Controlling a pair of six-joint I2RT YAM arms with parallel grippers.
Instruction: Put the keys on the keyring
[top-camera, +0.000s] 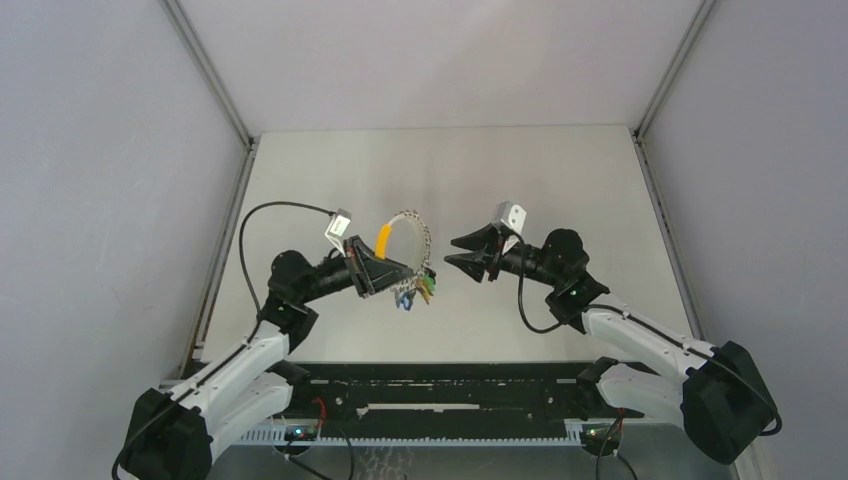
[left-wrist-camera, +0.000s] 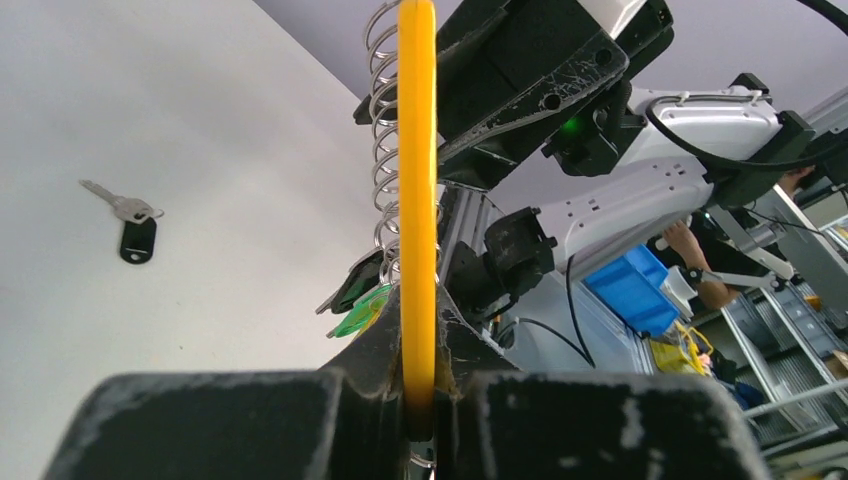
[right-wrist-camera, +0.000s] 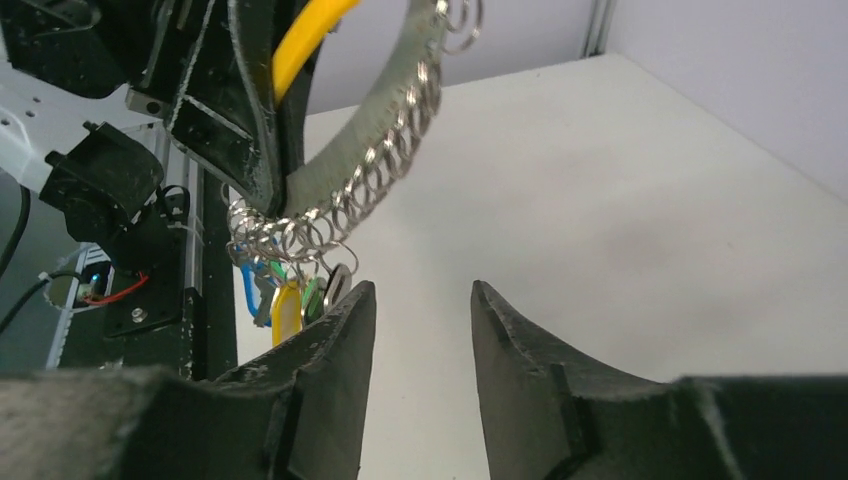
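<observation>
**Key** (left-wrist-camera: 130, 214): lies flat on the table (left-wrist-camera: 200, 110), seen in the left wrist view only, well apart from both arms. It can't be made out in the top view.
- Handling (judged): very light, rigid, thin. The silver blade (left-wrist-camera: 104, 194) is prob. slick and sits flush on the surface, so it is likely to skid or flip under a pinch.
- Take hold at the black tag (left-wrist-camera: 138, 241). It looks thicker and less slippery, and gripping it leaves the blade clear.
- The threading hole is too small to locate here.

**Keyring** (left-wrist-camera: 416, 150): held up off the table, between the two arms.
- The yellow band (right-wrist-camera: 305, 40) looks stiff enough to keep its arc.
- The row of silvery split rings (right-wrist-camera: 385, 165) along the curve is springy and needs prying force to open.
- The blue/green tags (right-wrist-camera: 280, 300) dangle at the low end. Expect swing and snagging.

**Left gripper** (left-wrist-camera: 418, 405): clenched on the yellow band, which is pinched edge-on between its jaws.

**Right gripper** (right-wrist-camera: 420, 330): released and empty. Its jaws stand apart just beside the tags, and nothing sits between the fingers (right-wrist-camera: 335, 345).

**Risks (judged):**
- The key may slide on the table during pickup.
- The key may twist in the grip when pressed vs. a split ring.
- The keyring may pivot in the left gripper under side load.
</observation>
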